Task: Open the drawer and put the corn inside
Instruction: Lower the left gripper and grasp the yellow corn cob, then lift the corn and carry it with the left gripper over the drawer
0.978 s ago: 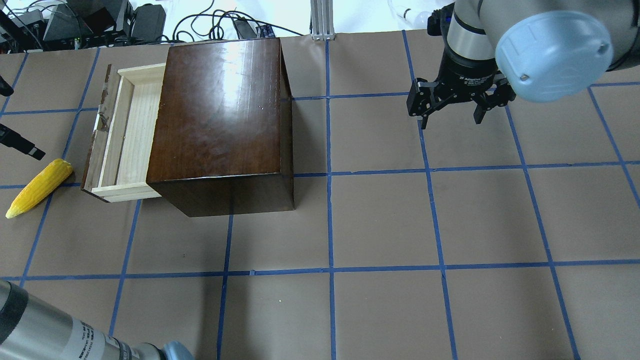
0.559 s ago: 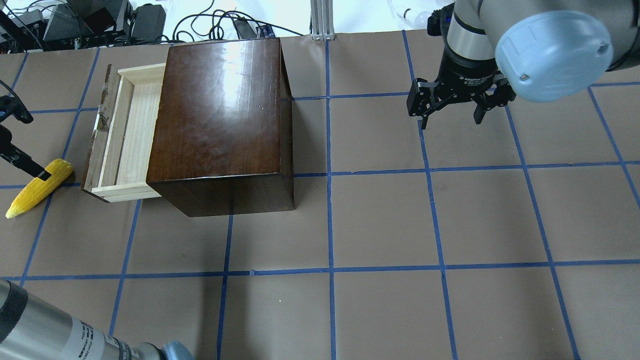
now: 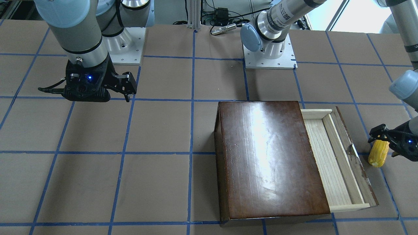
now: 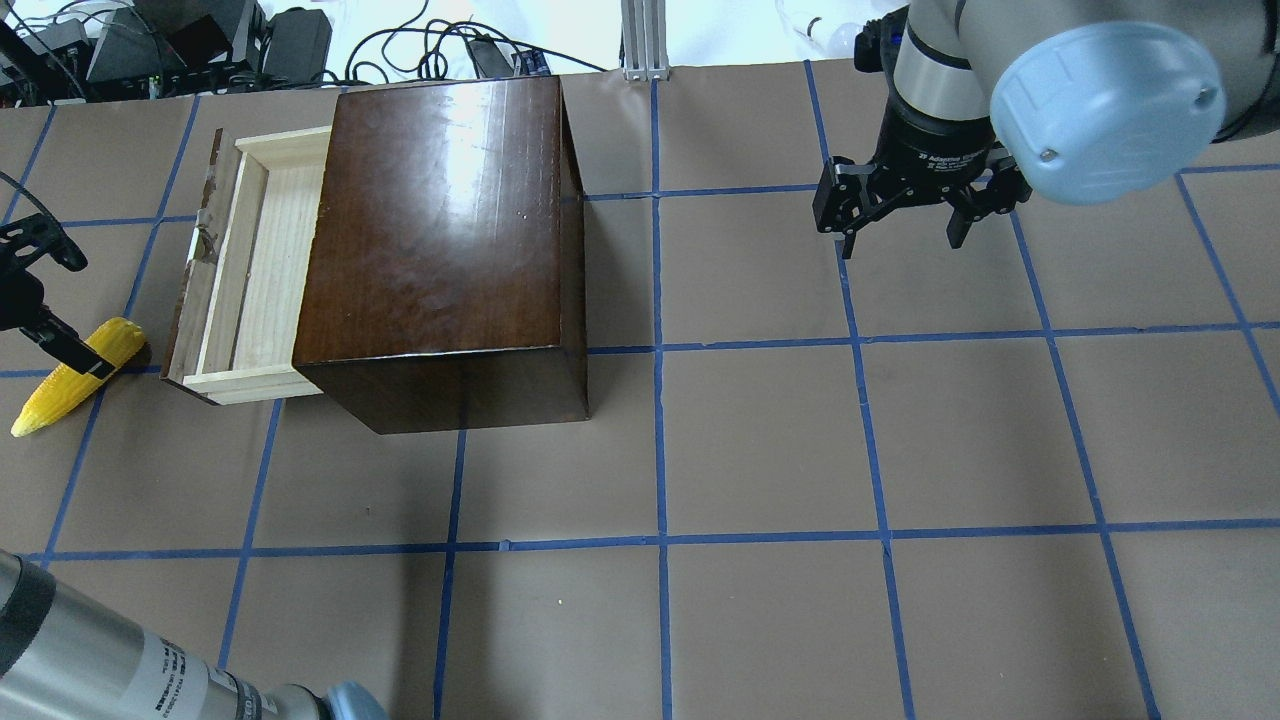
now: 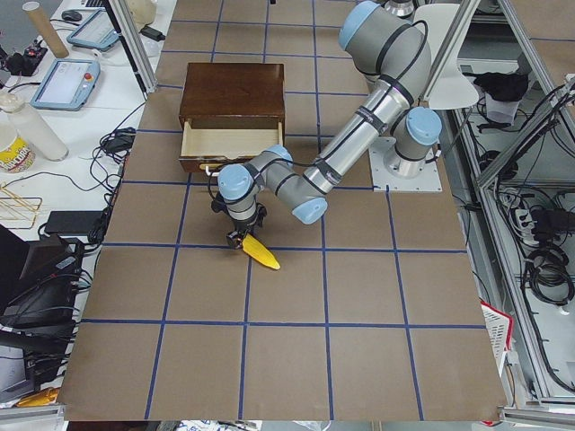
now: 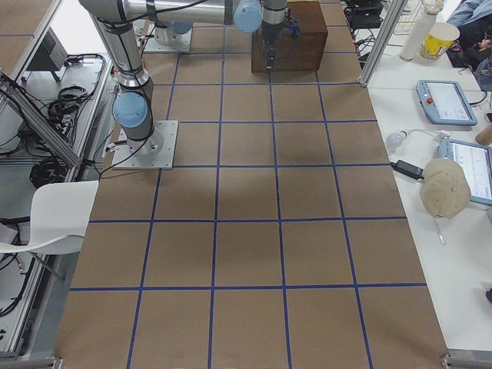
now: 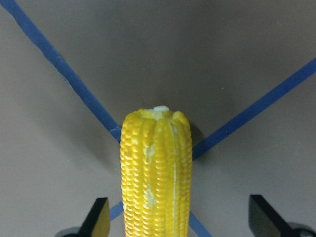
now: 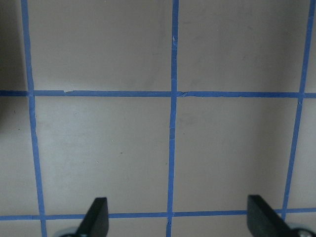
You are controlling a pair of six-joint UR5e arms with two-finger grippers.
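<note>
Two grippers gaping wide, both holding nothing | left gripper (image 7: 180, 219): I am above the blunt end of the corn (image 4: 52, 398), which is lying flat on the table (image 4: 760, 440) below my fingers (image 7: 98, 217) | drawer (image 4: 255, 270): sitting pulled out of the box (image 4: 440, 220), near that gripper | right gripper (image 4: 900, 245): I am hovering above the table, well apart from the box

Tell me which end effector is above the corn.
The left end effector: its open fingers are above the blunt end of the corn. The right end effector hangs open over bare table, across the box.
</note>
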